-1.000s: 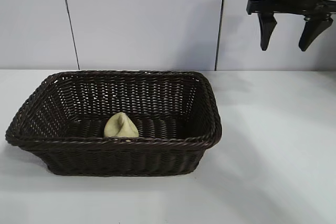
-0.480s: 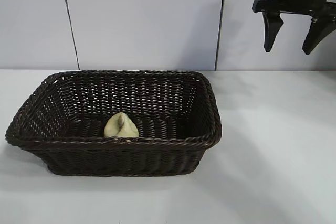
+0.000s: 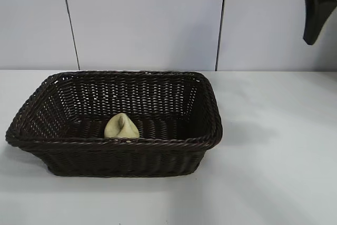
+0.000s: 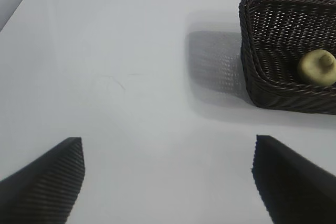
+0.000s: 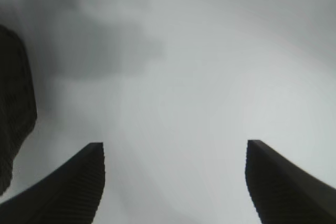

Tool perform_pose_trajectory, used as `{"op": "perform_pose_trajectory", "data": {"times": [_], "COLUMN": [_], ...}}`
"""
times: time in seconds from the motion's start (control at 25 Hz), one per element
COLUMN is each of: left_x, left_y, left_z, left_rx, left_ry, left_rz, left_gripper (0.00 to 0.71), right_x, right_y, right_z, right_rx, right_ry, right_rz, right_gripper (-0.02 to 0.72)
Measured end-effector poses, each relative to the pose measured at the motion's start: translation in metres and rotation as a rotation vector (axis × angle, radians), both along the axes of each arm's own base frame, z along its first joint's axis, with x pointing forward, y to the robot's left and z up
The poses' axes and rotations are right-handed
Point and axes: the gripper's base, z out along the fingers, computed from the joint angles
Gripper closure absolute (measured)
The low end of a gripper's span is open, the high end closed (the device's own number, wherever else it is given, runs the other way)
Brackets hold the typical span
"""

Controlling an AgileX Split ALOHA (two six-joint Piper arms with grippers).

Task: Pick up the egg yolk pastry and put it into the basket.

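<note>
The egg yolk pastry (image 3: 121, 127), a small pale yellow bun with a creased top, lies inside the dark brown wicker basket (image 3: 158, 143) near its front wall. The left wrist view also shows the pastry (image 4: 317, 67) in the basket (image 4: 262, 77), well away from my left gripper (image 4: 168, 139), which is open and empty above the bare table. My right gripper (image 5: 174, 144) is open and empty. In the exterior view only one of its fingers (image 3: 316, 19) shows, high at the upper right and far from the basket.
The white table (image 3: 274, 156) spreads to the right of and in front of the basket. A pale panelled wall (image 3: 147, 19) stands behind it. A dark blurred shape (image 5: 16, 108) sits at the edge of the right wrist view.
My right gripper has moved up and to the right, so one finger has left the exterior view. The pastry and basket have not moved.
</note>
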Motion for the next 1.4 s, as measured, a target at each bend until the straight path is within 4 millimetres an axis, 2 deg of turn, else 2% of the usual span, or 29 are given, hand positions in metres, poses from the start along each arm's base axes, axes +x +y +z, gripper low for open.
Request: {"op": "perform_pose_trajectory", "data": {"times": [0.2, 0.44, 0.72, 0.84, 1.12, 1.4], "left_x": [0.0, 0.0, 0.0, 0.0, 0.0, 0.0], "left_y": [0.0, 0.0, 0.0, 0.0, 0.0, 0.0], "left_z": [0.0, 0.0, 0.0, 0.0, 0.0, 0.0], "left_rx": [0.0, 0.0, 0.0, 0.0, 0.0, 0.0], "left_ry": [0.0, 0.0, 0.0, 0.0, 0.0, 0.0], "left_rz": [0.0, 0.0, 0.0, 0.0, 0.0, 0.0], "left_gripper": [0.079, 0.079, 0.079, 0.079, 0.079, 0.079], "right_x": [-0.06, -0.134, -0.2, -0.219, -0.25, -0.278], "right_y": [-0.004, -0.01, -0.015, -0.016, -0.018, -0.02], "right_z": [-0.009, -0.033, -0.065, -0.07, -0.054, -0.046], "right_rx": [-0.004, -0.006, 0.0, 0.005, 0.02, 0.031], "right_ry": [0.038, 0.05, -0.084, -0.177, -0.435, -0.625], "right_rz": [0.017, 0.026, 0.029, 0.029, 0.027, 0.027], "right_gripper": [0.164, 0.164, 0.164, 0.164, 0.164, 0.164]}}
